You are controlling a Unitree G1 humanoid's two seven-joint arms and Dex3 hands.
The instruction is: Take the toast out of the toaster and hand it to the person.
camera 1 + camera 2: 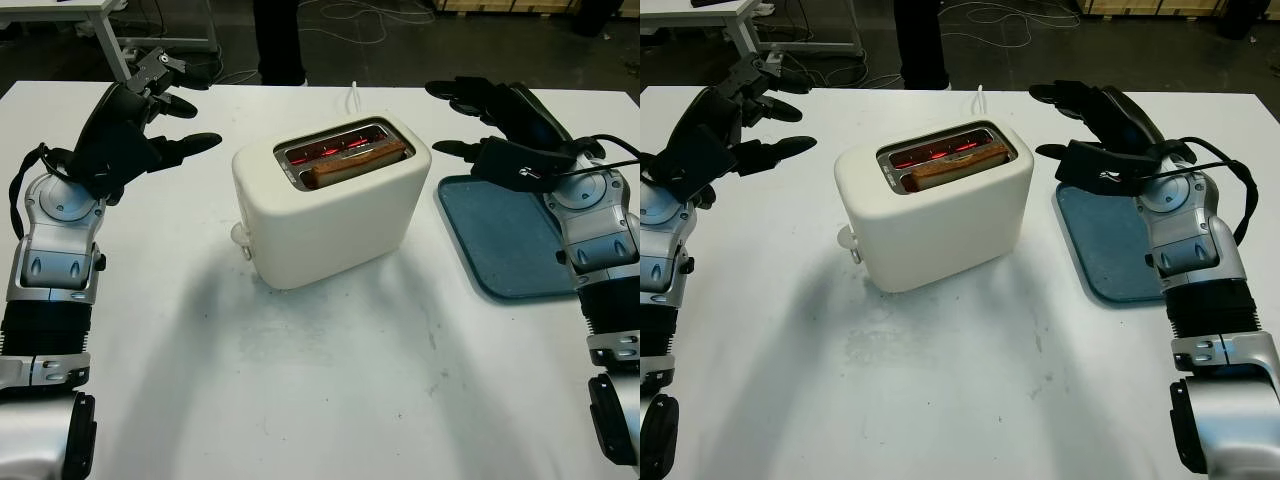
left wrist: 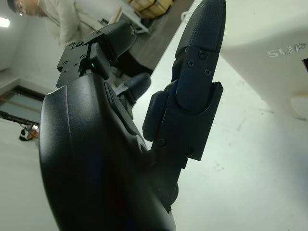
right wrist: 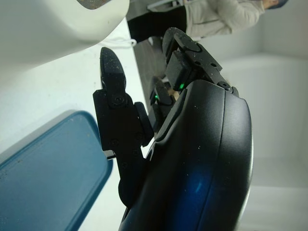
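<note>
A cream toaster [image 1: 330,205] stands in the middle of the white table, its slots glowing red. A brown slice of toast [image 1: 355,163] sticks up a little from the nearer slot. My left hand [image 1: 165,110] hangs open above the table to the toaster's left, apart from it. My right hand [image 1: 470,120] is open to the toaster's right, above the far edge of a blue tray [image 1: 505,245]. A person in a light top [image 3: 216,17] stands beyond the table's far edge; their dark legs [image 1: 280,40] appear at the back.
The blue tray lies flat at the right side of the table. A white cord [image 1: 353,95] runs from behind the toaster off the far edge. Another white table [image 1: 90,15] and cables [image 1: 370,15] on the dark floor lie beyond.
</note>
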